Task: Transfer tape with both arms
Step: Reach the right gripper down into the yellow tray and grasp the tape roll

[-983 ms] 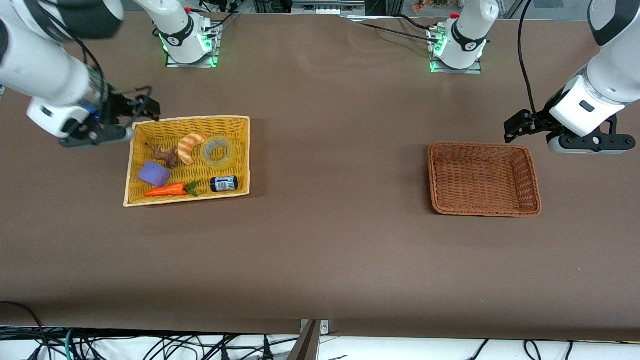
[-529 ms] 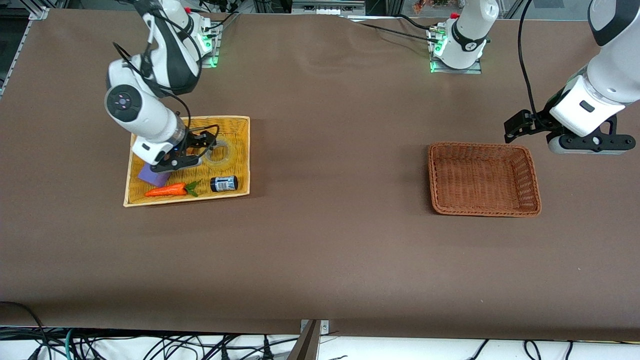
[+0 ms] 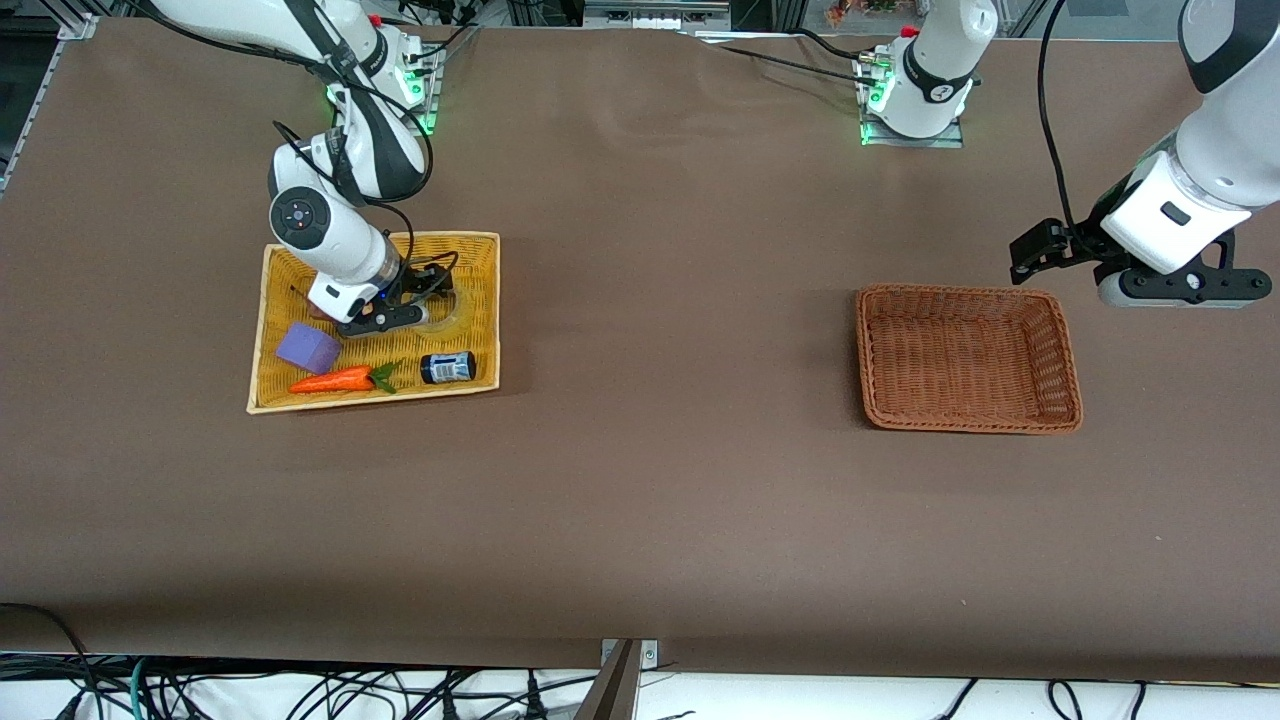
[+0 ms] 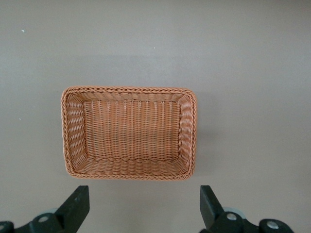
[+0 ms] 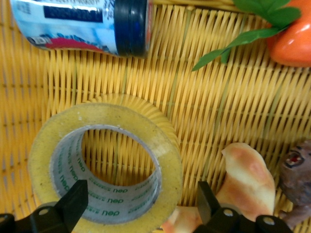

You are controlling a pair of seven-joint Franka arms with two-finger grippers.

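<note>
Right gripper low in yellow basket, fingers wide around the tape, seemingly not touching. Left gripper waits spread wide above brown basket.

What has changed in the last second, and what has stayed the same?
The right gripper came from outside the yellow basket at the right arm's end and dropped over the tape, fingers open around its wall, not yet shut. The tape, can, carrot and purple block have not moved. The left gripper waits, open, above the brown basket.
</note>
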